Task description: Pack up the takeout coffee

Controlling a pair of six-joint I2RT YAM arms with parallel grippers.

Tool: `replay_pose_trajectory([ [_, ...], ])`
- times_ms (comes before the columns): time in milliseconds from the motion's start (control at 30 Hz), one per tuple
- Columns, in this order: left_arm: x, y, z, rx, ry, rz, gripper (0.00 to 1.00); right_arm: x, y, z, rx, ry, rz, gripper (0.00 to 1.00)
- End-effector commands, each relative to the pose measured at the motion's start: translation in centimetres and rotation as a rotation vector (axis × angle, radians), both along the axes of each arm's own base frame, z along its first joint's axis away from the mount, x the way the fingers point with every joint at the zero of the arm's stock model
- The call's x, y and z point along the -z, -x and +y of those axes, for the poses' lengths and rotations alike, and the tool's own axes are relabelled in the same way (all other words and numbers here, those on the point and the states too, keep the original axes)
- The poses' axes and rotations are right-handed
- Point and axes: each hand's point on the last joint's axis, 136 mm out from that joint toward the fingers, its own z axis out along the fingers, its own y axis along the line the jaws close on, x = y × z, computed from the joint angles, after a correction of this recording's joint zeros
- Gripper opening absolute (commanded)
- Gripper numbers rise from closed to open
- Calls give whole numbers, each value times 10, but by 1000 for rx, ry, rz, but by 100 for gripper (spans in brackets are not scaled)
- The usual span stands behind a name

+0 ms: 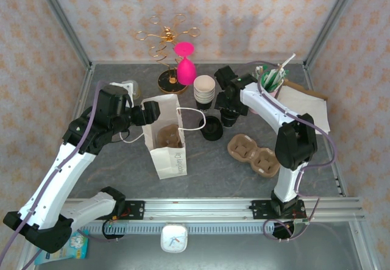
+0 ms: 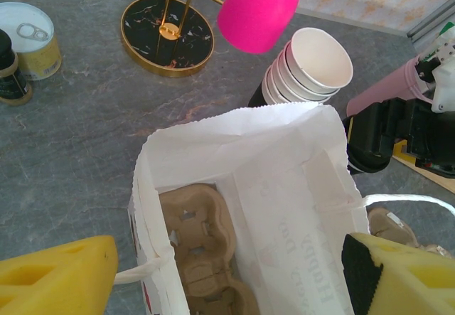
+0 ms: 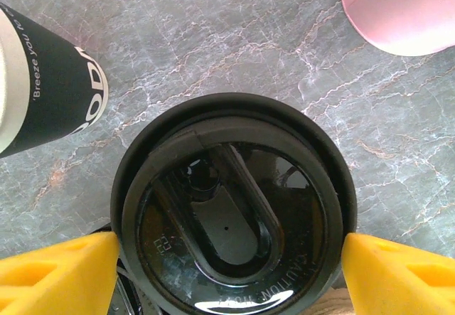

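cup hidden beneath black lid (image 3: 231, 208), pulp carrier (image 2: 202, 251) cut off by bottom edge

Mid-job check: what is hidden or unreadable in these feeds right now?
- Right wrist: the black lid hides whatever sits under it. Whether the jaws of the right gripper press its rim is unclear.
- Left wrist: the carrier in the paper bag is cut off by the bottom edge. The bag's wall hides the floor beside it.
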Motion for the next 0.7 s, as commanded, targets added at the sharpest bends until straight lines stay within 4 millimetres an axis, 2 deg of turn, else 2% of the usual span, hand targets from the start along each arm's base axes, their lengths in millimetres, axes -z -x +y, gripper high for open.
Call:
replay_pose_trajectory([
  [0,2,2,7,-22,-18,4,84,8,0,3,-27,19,25,80],
  [200,3,3,7,-23,-17,8,84,6,1,7,-84,46,35,80],
  [333,3,4,9,-27,-12,3,84,-4,-2,-3,-113,126,15,83],
  [500,4,3,8,-28,-9,6,84,-9,-8,-5,-172,167,18,86],
  [667,3,4,10,-33,-6,9,84,-5,-9,-4,-242,163,36,92],
])
